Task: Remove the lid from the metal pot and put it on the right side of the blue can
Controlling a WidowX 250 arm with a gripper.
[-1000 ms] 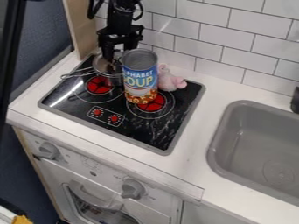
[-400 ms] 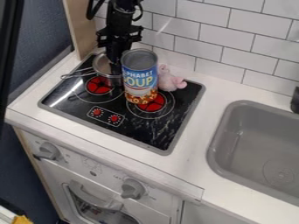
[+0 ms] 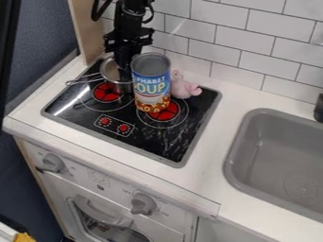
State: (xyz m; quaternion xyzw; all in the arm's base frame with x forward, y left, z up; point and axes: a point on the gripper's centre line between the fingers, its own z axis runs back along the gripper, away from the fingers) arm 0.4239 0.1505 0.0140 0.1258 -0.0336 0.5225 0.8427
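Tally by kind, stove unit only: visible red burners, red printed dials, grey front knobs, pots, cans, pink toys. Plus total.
Red burners: 2
Red printed dials: 2
Grey front knobs: 2
Metal pot: 1
Soup can: 1
Pink toy: 1
Total: 9

Black fingers (image 3: 126, 74) over the metal pot (image 3: 111, 71) (a snug spot), just beside the blue can (image 3: 150, 81).
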